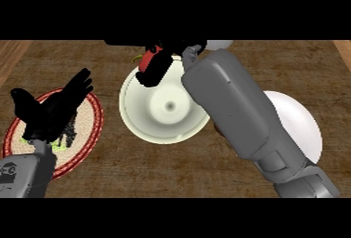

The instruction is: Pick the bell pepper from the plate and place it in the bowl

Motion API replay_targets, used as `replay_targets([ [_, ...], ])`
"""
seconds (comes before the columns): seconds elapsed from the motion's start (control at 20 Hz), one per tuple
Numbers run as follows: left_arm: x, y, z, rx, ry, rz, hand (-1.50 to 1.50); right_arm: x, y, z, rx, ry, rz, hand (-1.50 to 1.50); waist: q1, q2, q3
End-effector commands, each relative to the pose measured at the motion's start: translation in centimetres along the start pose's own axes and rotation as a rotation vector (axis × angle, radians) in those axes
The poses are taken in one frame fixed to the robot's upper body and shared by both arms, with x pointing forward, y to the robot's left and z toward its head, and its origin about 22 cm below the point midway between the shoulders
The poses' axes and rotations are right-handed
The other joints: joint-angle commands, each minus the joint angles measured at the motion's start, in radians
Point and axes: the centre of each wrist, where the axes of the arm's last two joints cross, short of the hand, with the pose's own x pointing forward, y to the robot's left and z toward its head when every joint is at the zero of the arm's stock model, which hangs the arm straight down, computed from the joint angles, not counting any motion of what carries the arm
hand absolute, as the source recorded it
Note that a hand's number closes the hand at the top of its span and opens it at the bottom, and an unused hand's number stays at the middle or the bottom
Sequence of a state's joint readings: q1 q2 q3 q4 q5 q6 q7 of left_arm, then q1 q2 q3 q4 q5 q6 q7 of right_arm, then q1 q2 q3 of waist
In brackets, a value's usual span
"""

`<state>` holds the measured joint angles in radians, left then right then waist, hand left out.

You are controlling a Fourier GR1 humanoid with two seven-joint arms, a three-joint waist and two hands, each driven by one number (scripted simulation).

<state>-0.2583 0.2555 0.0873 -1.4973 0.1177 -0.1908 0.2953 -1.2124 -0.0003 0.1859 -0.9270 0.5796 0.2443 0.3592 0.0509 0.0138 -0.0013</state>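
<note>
Now my right hand (156,65) is curled round the red bell pepper (152,53), hanging over the bowl (147,122) rim at 11 o'clock; the bowl's centre lies toward 5 o'clock. Left hand (51,111) rests open over the plate (94,124).

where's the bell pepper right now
In the head view the bell pepper is held in the right hand, at top centre over the far left rim of the cream bowl.

rough matt wood-grain counter (288,60), smooth glossy cream bowl (147,116), perhaps ceramic, matt speckled red-rimmed plate (93,116)
</note>
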Motion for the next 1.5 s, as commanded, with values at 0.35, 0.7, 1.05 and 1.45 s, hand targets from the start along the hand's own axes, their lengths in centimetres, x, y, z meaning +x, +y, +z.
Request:
replay_targets([
  [0.35, 0.6, -1.6, -1.7, -0.08, -0.01, -0.005, 0.0, -5.2, 3.9, -2.6, 0.084, 0.169, -0.337, -1.5, 0.07, 0.018, -0.001],
  [0.7, 1.5, -2.6, -2.3, -0.093, -0.048, -0.01, 0.0, -7.7, 6.5, -2.4, -0.031, 0.082, -0.44, -1.5, 0.09, 0.022, 0.0],
  [1.05, 1.1, -1.5, -2.1, -0.06, -0.013, -0.016, 0.0, -6.2, 4.7, -3.4, -0.208, 0.061, -0.435, -1.5, 0.07, 0.017, 0.0],
  [1.45, 0.9, 0.1, -0.1, -0.013, 0.005, 0.007, 0.0, -10.8, 2.2, -2.7, -0.392, 0.104, -0.473, -1.5, 0.012, 0.003, 0.002],
])
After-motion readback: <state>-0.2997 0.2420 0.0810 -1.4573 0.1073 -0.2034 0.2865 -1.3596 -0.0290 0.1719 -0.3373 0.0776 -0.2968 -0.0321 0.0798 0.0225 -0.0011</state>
